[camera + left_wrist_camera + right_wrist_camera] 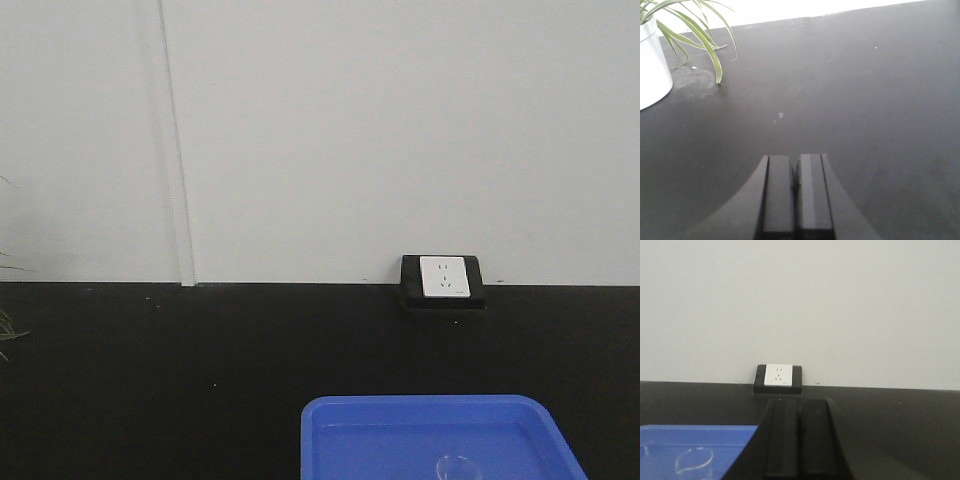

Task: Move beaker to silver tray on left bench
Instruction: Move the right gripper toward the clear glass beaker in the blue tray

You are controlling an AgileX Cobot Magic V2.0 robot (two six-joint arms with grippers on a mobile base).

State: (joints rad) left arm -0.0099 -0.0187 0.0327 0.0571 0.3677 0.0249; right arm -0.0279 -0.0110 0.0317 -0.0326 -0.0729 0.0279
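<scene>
A small clear glass beaker [457, 467] stands inside a blue plastic tray [330, 420] at the bottom of the front view. The right wrist view shows the same beaker [694, 462] in the blue tray [670, 440], low on the left. My right gripper [800, 403] is shut and empty, to the right of the beaker and apart from it. My left gripper [795, 158] is shut with nothing in it, over the bare black worktop [865, 100]. The silver tray is out of view.
A white pot [651, 65] with a green plant [700, 30] stands at the far left of the left wrist view. A white wall socket in a black frame [444, 279] sits where the worktop meets the white wall [400, 120].
</scene>
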